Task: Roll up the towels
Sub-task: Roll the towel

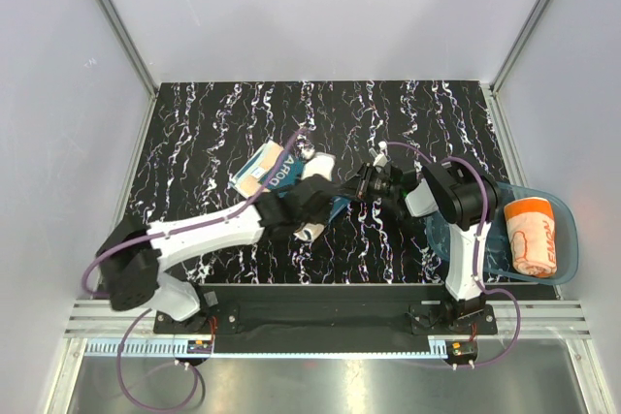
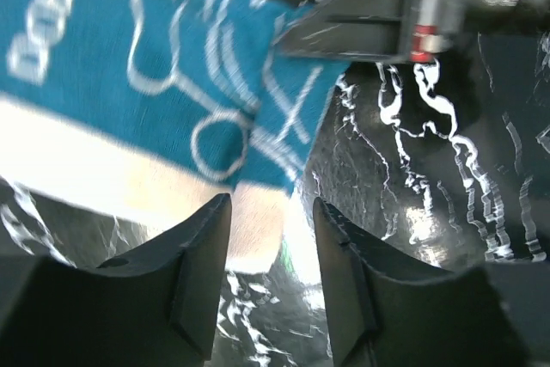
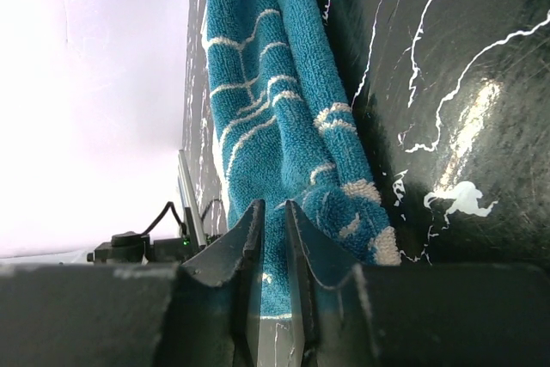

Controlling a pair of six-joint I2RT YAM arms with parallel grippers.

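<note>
The teal towel [image 1: 264, 170] with white swirls and a cream underside lies at mid-table, one end stretched toward the right. My right gripper [image 1: 361, 186] is shut on that end; in the right wrist view the teal towel [image 3: 275, 109] runs up from between the pinched jaws of the right gripper [image 3: 273, 217]. My left gripper [image 1: 325, 191] hovers just beside it, open. In the left wrist view the teal towel [image 2: 172, 66] hangs with its cream edge just past the left gripper [image 2: 271, 212]. The orange towel [image 1: 534, 235] lies rolled in the tray.
A translucent blue plastic tray [image 1: 568, 239] sits at the right front edge of the black marbled table [image 1: 194, 133]. White walls enclose the table on three sides. The right gripper's body [image 2: 387, 15] shows close ahead in the left wrist view.
</note>
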